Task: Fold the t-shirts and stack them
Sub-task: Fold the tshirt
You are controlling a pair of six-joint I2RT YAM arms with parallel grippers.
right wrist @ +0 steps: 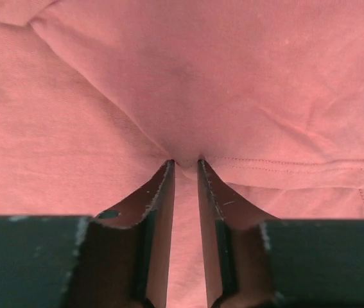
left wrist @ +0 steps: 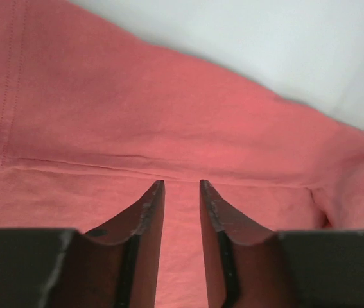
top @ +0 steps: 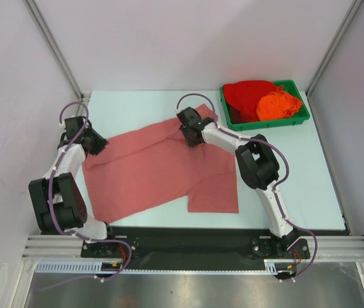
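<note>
The big dusty pink-red soft cloth t-shirt [top: 156,170] lies spread out near the middle of the pale counter [top: 137,106], with one corner reaching toward the green plastic tray [top: 302,118]. It looks light and floppy, so it will likely sag, drag and wrinkle when you lift it, but it will not break. Take hold at an edge, a hem or a seam, one spot on each side, so it hangs flat. Your right claw [right wrist: 185,165] sits in from the far edge of the shirt. Its two jaws are nearly together and a little bump of cloth is pinched between the tips, so it has hold of the shirt. Your left claw [left wrist: 180,187] sits at the shirt's left edge. Its jaws have a thin gap and the cloth in that gap looks flat, so you cannot tell if it has a hold. The bright red cloth t-shirt [top: 249,96] and the orange cloth t-shirt [top: 278,106] sit bunched up in the tray, touching each other, at the far right corner. You cannot see how they are crumpled underneath, or where their sleeves are. The right arm covers part of the big shirt, and the neck hole is hard to find. Each wrist view shows almost only cloth, so it is hard to say which part of the shirt it is.
</note>
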